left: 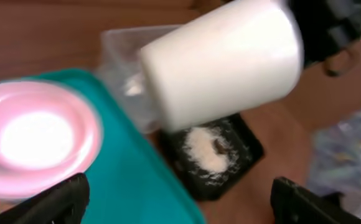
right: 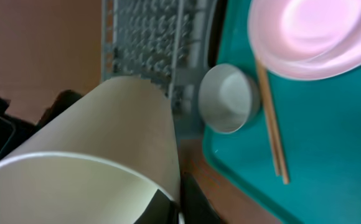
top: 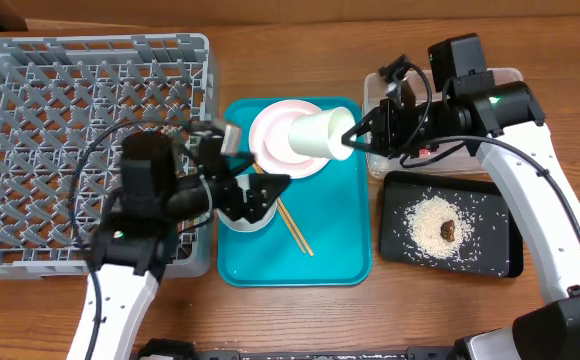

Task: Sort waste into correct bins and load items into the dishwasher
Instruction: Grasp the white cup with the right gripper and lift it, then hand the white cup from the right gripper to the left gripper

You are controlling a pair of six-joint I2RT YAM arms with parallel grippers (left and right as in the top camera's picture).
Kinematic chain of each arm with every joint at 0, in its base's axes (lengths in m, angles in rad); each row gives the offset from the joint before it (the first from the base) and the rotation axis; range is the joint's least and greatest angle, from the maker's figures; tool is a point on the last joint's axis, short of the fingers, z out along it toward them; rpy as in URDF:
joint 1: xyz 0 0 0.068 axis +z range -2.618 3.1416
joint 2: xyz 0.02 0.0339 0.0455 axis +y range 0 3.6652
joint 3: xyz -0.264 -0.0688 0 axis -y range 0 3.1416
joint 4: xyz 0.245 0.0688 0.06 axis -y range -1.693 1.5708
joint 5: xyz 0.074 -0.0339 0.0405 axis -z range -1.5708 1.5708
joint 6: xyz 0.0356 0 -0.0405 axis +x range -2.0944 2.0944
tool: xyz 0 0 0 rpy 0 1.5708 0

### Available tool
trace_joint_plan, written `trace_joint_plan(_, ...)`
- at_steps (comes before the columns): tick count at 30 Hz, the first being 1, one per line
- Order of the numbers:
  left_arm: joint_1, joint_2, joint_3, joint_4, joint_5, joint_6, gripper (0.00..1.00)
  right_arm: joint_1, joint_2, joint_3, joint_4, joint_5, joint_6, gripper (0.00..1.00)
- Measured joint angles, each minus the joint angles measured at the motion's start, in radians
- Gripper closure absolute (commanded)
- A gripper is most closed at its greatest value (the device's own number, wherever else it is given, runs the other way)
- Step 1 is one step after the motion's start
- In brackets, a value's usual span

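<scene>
My right gripper (top: pixel 355 135) is shut on the rim of the small white cup (top: pixel 318 133) and holds it on its side above the teal tray (top: pixel 330 250). The cup also shows in the left wrist view (left: pixel 224 62) and the right wrist view (right: pixel 87 149). The pinkish bowl (top: pixel 275 135) rests on the white plate (top: pixel 305 168) at the tray's far end. My left gripper (top: pixel 260 190) is open and empty over the grey bowl (top: pixel 242 220). Two chopsticks (top: pixel 295 228) lie on the tray. Rice (top: pixel 435 222) and a brown lump (top: pixel 449 228) sit in the black tray (top: pixel 490 250).
The grey dishwasher rack (top: pixel 90 120) stands at the left, against the teal tray. The clear tub (top: pixel 380 90) sits behind the black tray, mostly hidden under my right arm. The wrapper and tissue are not clearly in view.
</scene>
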Motion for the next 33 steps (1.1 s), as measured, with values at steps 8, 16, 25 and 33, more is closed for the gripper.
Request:
trace_joint_plan(8,-0.032,0.017,0.000,0.163,0.145,-0.027,0.03,0.021,0.000,0.000,-0.055,-0.235,-0.090,0.96)
trace_joint_plan(16,-0.037,0.017,0.000,0.202,0.187,-0.039,0.03,0.076,0.000,0.000,-0.062,-0.299,-0.108,0.96)
trace_joint_plan(25,-0.039,0.017,0.000,0.294,0.277,-0.076,0.20,0.121,0.000,0.000,-0.056,-0.306,-0.108,0.96)
trace_joint_plan(33,-0.045,0.017,0.000,0.295,0.291,-0.107,0.50,0.129,0.000,0.000,-0.064,-0.310,-0.117,0.68)
